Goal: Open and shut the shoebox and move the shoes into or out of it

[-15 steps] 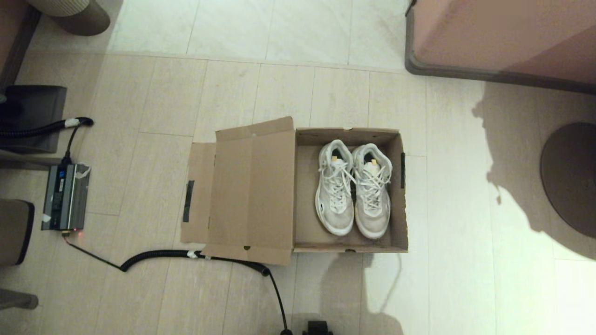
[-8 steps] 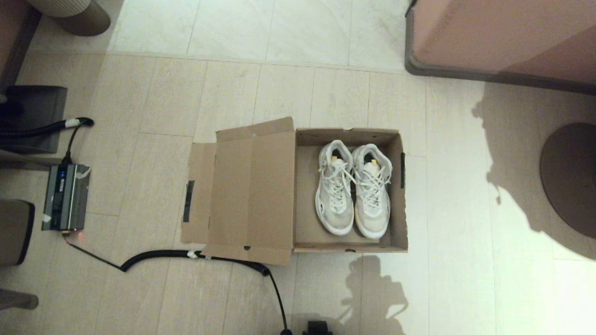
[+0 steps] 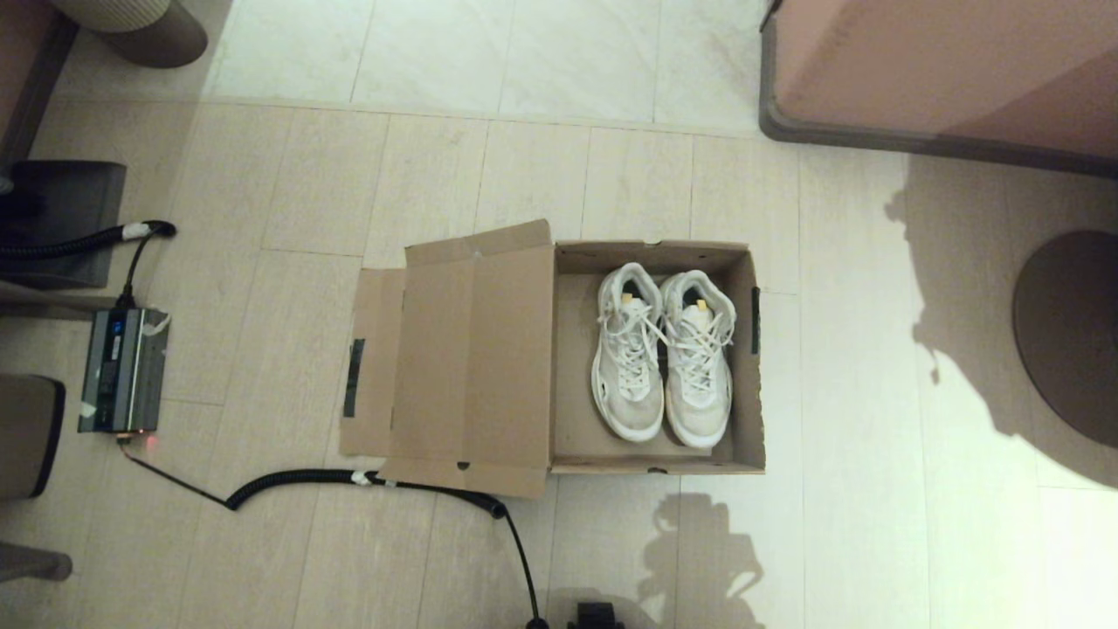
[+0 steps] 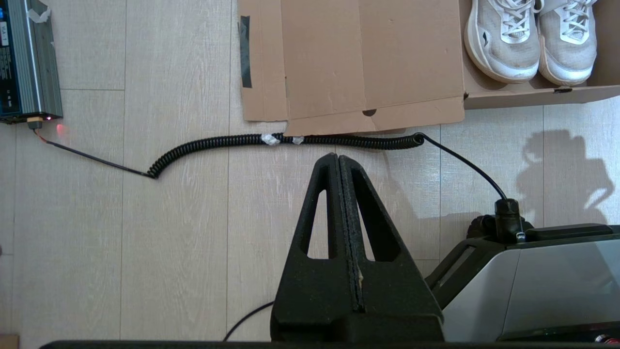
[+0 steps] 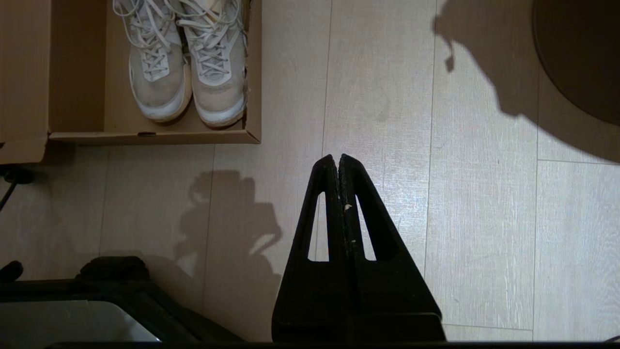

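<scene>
The brown shoebox lies open on the floor, its hinged lid folded flat to the left. Inside stand the two white shoes, side by side with toes toward me. Neither arm shows in the head view; only a shadow falls below the box. My left gripper is shut and empty, hovering over the floor near the lid's front edge. My right gripper is shut and empty too, above bare floor to the right of the box's front corner. The shoes show in the right wrist view.
A black coiled cable runs along the lid's front edge to a grey power unit at the left. A pink cabinet stands at the back right, a round dark base at the right, dark furniture at the left.
The shadow on the floor below the box has shifted and grown clearer. The shoebox and shoes have not moved.
</scene>
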### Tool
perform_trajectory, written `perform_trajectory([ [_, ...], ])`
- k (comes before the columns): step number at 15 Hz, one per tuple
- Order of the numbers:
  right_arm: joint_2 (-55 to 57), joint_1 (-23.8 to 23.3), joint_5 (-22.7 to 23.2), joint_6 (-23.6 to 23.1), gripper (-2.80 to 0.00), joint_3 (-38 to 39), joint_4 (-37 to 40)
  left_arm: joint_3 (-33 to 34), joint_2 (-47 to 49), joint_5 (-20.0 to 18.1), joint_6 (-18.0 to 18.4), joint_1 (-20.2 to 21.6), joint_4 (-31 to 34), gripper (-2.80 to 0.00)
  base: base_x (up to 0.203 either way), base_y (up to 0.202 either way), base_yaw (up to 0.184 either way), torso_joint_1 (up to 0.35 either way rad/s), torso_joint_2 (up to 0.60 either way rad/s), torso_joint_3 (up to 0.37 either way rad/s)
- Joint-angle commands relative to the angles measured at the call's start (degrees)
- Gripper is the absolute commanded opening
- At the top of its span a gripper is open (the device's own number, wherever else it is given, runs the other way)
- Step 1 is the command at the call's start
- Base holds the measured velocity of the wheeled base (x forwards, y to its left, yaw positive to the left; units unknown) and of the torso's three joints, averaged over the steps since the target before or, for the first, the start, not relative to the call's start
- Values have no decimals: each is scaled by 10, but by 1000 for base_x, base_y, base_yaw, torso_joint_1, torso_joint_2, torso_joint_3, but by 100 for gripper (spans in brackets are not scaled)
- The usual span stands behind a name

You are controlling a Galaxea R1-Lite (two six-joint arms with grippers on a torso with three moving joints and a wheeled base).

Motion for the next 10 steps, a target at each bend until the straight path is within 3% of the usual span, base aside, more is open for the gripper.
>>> perform_trajectory([
  [1,-1,-1,-1,1,-280,8,0,4,1,0,1,0,0,-280,0,0,0,0,0,0],
  [10,-1,0,-1,9,-280,8,-2,4,1,0,0,0,0,-280,0,0,0,0,0,0],
])
